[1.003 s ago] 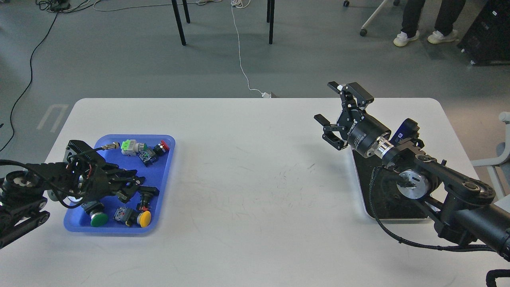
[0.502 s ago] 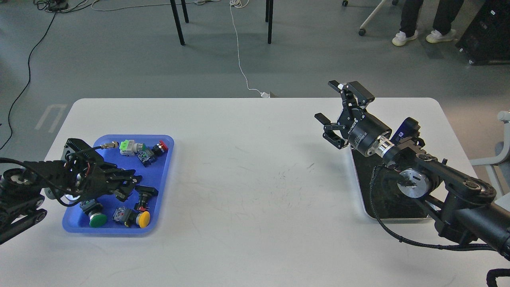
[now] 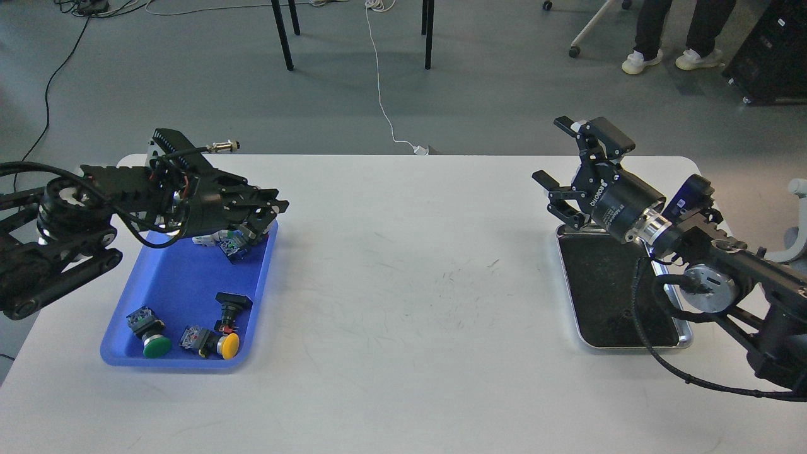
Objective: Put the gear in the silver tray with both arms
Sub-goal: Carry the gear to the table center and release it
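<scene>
Sitting on the right side of the white table (image 3: pixel 403 302), the silver tray (image 3: pixel 570 296) lies flat with its long axis running near to far and its dark floor bare. The right gripper (image 3: pixel 563 161) hovers just beyond the tray's far left corner, its two fingers spread wide with nothing between them; the tray lies below and to the near side of those jaws, not touched by them. The right arm's wrist and cable cross above the tray's right rim.

On the left, the left gripper (image 3: pixel 268 211) hangs above the far right corner of the blue tray (image 3: pixel 170 284), pointing right. Its fingers look drawn close together, but they are dark and overlap the parts beneath, so I cannot tell whether they hold anything. Under its tip lie a green-and-white switch part (image 3: pixel 211 239) and a blue-black one (image 3: pixel 233 247). Near the blue tray's near edge sit a green push button (image 3: pixel 151 340), a yellow push button (image 3: pixel 224 343) and a black push button (image 3: pixel 227 306).

Against a second ago, the left gripper has risen from low inside the blue tray toward its far right corner, and the right gripper has shifted rightward and farther away, uncovering more of the silver tray's floor.
</scene>
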You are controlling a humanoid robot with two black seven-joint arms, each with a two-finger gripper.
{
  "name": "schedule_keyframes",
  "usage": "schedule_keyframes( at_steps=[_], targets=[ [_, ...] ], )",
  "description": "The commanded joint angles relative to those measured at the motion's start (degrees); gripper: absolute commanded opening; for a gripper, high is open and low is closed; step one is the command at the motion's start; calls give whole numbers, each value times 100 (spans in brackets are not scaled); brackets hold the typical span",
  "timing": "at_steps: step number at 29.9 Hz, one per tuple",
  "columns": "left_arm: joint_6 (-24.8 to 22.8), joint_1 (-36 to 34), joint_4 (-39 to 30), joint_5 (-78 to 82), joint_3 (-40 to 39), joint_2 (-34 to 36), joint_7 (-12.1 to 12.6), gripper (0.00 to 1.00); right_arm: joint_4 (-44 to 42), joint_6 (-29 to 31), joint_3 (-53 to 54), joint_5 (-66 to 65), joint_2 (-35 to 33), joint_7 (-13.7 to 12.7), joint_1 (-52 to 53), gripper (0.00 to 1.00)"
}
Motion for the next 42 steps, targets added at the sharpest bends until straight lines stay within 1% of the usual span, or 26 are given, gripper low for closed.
schedule_keyframes(
  at_steps=[1,4,7,12,15,18,23,26,30,33,34,35,37,42],
  targets=[
    [-7,-195,36,-179,12,-644,57,14,373,-59,-68,-96,-633,-67,-214,99],
    [11,-186,80,-197,29,-1101,74,14,567,-357,-182,-350,-1116,-110,-268,99],
    [28,-143,212,-189,47,-1523,66,14,769,-560,-428,-413,-1582,-251,-268,99],
    [28,7,256,-197,178,-2174,74,14,1129,-569,-578,-413,-2286,-313,-268,99],
    [28,173,352,-215,188,-2534,74,14,1235,-551,-578,-413,-2593,-418,-259,99],
    [37,428,721,-162,188,-2964,101,14,1261,-516,-578,-413,-2752,-480,-224,99],
    [98,771,1222,-154,170,-3615,118,14,1402,-516,-578,-404,-2954,-489,-197,99],
    [274,903,1494,-136,188,-3835,118,15,1481,-525,-578,-395,-2981,-489,-189,99],
    [301,956,1855,-136,188,-4011,118,17,1490,-542,-578,-395,-2964,-489,-180,99],
    [301,956,1917,-136,205,-4003,118,19,1481,-543,-578,-395,-2955,-489,-171,99],
    [301,965,1917,-136,205,-4012,118,21,1481,-543,-578,-395,-2955,-489,-171,99],
    [292,965,1917,-136,205,-4012,118,26,1481,-543,-578,-404,-2955,-489,-171,99],
    [240,956,1917,-127,205,-4012,118,41,1473,-543,-587,-404,-2937,-489,-171,99],
    [230,965,1917,-136,205,-3968,110,46,1420,-534,-596,-430,-2928,-497,-171,99]
  ],
)
